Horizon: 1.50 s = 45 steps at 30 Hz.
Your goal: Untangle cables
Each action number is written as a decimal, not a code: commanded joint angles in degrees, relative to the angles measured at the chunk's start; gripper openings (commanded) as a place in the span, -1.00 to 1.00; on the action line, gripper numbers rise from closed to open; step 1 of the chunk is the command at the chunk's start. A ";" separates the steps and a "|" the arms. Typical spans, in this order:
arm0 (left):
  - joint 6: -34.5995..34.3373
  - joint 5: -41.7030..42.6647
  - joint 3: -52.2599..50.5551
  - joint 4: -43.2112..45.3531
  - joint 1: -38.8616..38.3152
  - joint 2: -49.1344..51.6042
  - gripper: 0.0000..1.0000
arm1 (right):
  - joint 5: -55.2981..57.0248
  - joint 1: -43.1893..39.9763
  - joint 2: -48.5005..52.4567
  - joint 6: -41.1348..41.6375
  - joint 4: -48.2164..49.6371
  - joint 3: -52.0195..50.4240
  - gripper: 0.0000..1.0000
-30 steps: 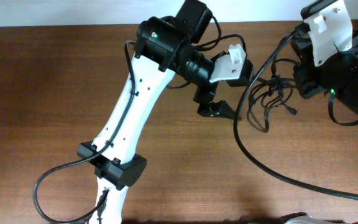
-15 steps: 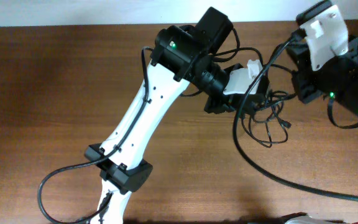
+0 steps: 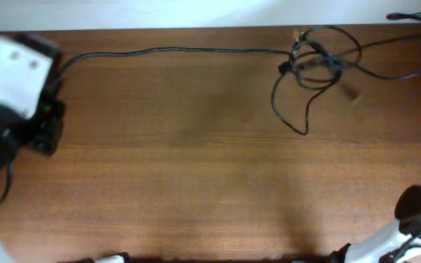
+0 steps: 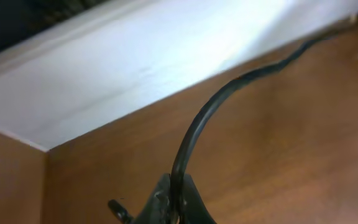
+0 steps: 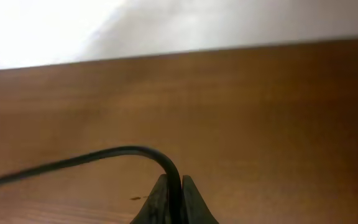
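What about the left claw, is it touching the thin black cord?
Touching. The left wrist view shows the thin black cord pinched between the left gripper's closed fingertips.

Overhead, the light is even and soft, warm on the counter, with a pale sheen across its middle. The cables smear with motion blur, and there's a ghost streak just beside them. Left wrist view: white wall glaring bright, cables up close out of focus. Right wrist view: top-left blown out white, fading to grey rightward, wood soft throughout.
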 commanded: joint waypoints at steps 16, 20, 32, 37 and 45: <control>-28.57 -34.86 -5.64 6.21 4.28 -13.55 -1.00 | -9.11 -25.46 5.27 12.96 9.86 0.13 -0.92; -21.46 -16.00 -22.45 15.98 4.28 -11.61 -1.00 | -9.49 -7.54 5.14 10.56 5.77 0.15 -0.92; -15.56 -8.98 -26.25 21.64 -16.13 -1.14 -1.00 | 26.16 50.62 4.50 12.55 -4.44 0.22 0.98; -14.91 -0.61 -26.27 23.23 -18.53 1.11 0.98 | 26.27 46.27 -7.02 12.28 -8.46 0.31 0.97; -13.84 -18.78 -26.25 28.35 -37.75 18.99 0.98 | 26.32 46.25 -6.93 16.31 -6.80 -7.32 0.98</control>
